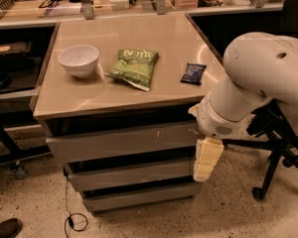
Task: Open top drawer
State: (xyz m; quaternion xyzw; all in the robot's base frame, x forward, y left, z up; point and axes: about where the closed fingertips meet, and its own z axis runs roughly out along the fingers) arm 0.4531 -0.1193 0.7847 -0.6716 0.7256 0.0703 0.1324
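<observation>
The top drawer (pixel 121 142) is the tallest of three flat grey fronts under the beige tabletop (pixel 139 90), with small white scuffs right of centre. It sits flush with a dark gap above it. My gripper (pixel 207 158), cream coloured, hangs down from the white arm (pixel 258 78) at the right end of the drawer fronts. It overlaps the right edge of the top drawer and the middle drawer (pixel 129 175). The bottom drawer (pixel 139 196) sits below it.
On the tabletop lie a white bowl (pixel 79 59), a green chip bag (pixel 135 67) and a dark blue snack packet (pixel 193 73). A black office chair base (pixel 275 155) stands at the right. A cable loop (pixel 75 221) and a shoe (pixel 5 228) are on the floor.
</observation>
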